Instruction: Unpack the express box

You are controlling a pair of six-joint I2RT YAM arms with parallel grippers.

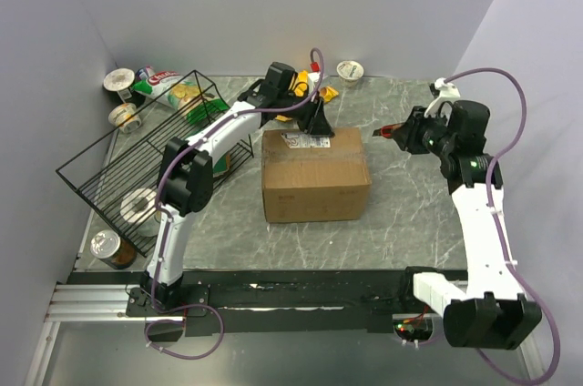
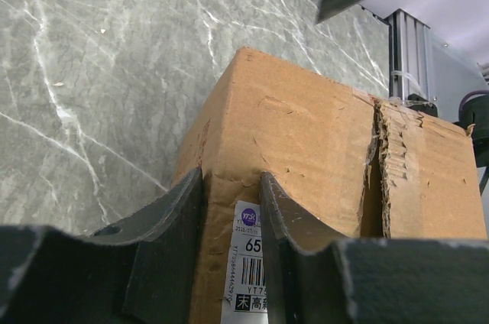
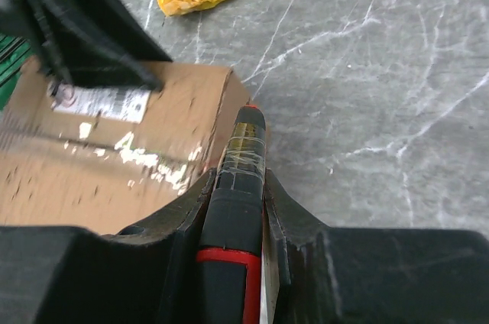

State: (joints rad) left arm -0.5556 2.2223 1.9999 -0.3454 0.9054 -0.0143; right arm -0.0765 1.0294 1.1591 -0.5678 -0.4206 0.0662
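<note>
The top external camera sits high above and behind the arm bases, looking down and away over the tabletop [image 1: 401,213] and the express box [image 1: 314,187]. The left wrist camera is close over the box's far top edge, facing the right side past the left tool [image 2: 229,179], while the right wrist camera looks leftward and down along the right tool [image 3: 238,183] and its clamped cutter [image 3: 243,140]. All three share the box's labelled far top.
</note>
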